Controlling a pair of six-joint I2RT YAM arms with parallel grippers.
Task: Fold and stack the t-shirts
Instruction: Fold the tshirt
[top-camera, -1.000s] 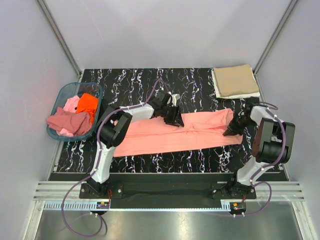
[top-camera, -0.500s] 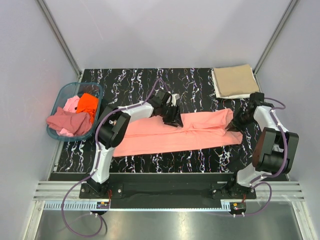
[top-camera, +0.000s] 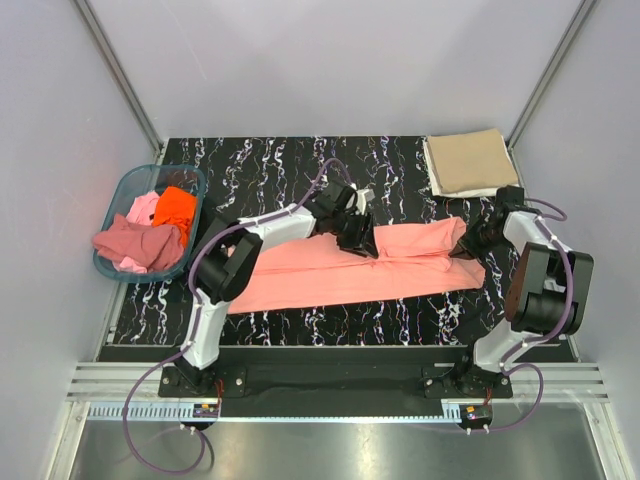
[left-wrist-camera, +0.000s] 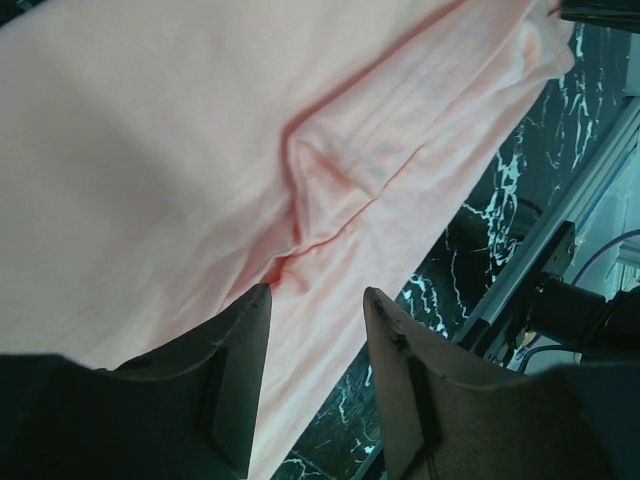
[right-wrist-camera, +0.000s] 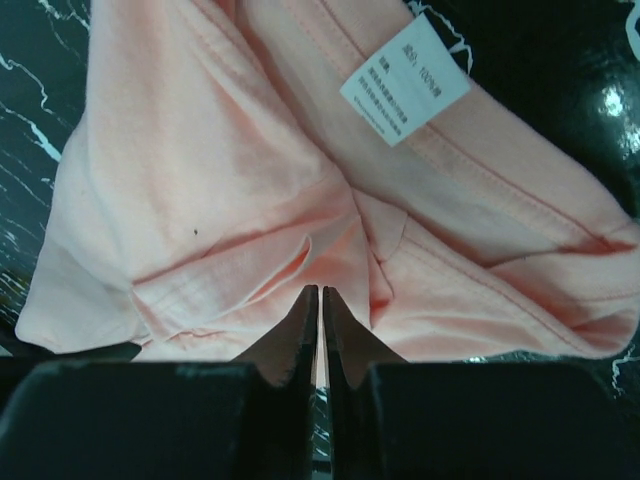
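Grey-walled booth, black marbled table (top-camera: 400, 160). Salmon-pink tee (top-camera: 300, 280) lies flat across the middle as a long strip, long axis L–R, right end bunched.

Left hand (top-camera: 357, 235) is over the middle of the tee's width, approx mid-length. In the wrist view its fingers (left-wrist-camera: 240, 370) are apart w/ nothing clamped, a small pucker of cloth just past the tips. Right hand (top-camera: 468, 247) is at the tee's right end. Its fingers are pressed together and creases converge at the tips, so prob. pinching cloth. Care label (right-wrist-camera: 405, 80) faces up just beyond.

Any end-over fold runs along that axis; right hand is nearer the free end.

Folded tan tee (top-camera: 470, 163) lies in the far-right corner, apart from the pink one. Teal basket (top-camera: 195, 185) w/ unfolded tees (top-camera: 140, 240) is far left.

Can't tell how much cloth the right tips hold. Left arm covers part of the strip's left half.
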